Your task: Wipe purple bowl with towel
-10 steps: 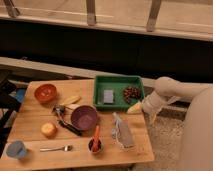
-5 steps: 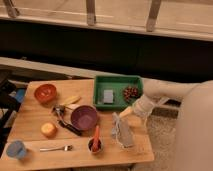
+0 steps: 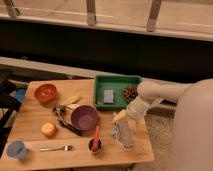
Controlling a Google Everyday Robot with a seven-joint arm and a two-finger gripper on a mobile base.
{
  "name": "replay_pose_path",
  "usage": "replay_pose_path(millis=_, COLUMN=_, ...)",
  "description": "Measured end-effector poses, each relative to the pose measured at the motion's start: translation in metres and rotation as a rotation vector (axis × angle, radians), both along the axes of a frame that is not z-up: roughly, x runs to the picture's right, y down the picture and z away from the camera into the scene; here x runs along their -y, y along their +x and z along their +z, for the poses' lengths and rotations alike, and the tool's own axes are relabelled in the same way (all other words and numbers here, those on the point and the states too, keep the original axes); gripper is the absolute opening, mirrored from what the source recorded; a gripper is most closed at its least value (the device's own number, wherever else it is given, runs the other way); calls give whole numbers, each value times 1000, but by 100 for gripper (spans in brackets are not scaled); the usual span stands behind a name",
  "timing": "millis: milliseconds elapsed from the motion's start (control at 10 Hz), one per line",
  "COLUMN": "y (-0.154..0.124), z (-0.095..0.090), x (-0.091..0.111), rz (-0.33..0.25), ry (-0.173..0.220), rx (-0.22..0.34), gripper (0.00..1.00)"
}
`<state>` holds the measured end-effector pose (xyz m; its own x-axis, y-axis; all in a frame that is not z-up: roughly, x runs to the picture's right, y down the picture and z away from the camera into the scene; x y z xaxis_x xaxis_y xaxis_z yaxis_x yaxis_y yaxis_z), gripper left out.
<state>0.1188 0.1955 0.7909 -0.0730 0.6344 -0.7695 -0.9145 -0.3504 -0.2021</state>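
Purple bowl (image 3: 84, 117), centre; towel (image 3: 16, 148), right. Claw (image 3: 120, 118): spread wide, empty, beside grey oblong piece (image 3: 126, 136). Risk: may grab wrong item.

One purple bowl (image 3: 84, 117), one orange-red bowl (image 3: 45, 92), one pincer (image 3: 120, 118) near tray (image 3: 118, 78)

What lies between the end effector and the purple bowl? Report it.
Only bare wooden table, seen in the camera view; the end effector hangs beside the purple bowl.
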Motion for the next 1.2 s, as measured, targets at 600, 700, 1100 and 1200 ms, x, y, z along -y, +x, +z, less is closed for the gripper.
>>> replay_pose_path(millis=600, y=-7, z=8, x=-1, rz=25, ry=54, rx=19, gripper=33)
replay_pose_path(millis=700, y=2, z=7, x=4, rz=50, ry=77, rx=1, gripper=22)
replay_pose_path(millis=1100, y=18, z=-2, x=40, rz=95, ry=186, rx=-32, gripper=0)
replay_pose_path(millis=1200, y=14, z=-6, x=52, rz=95, ry=217, rx=-25, gripper=0)
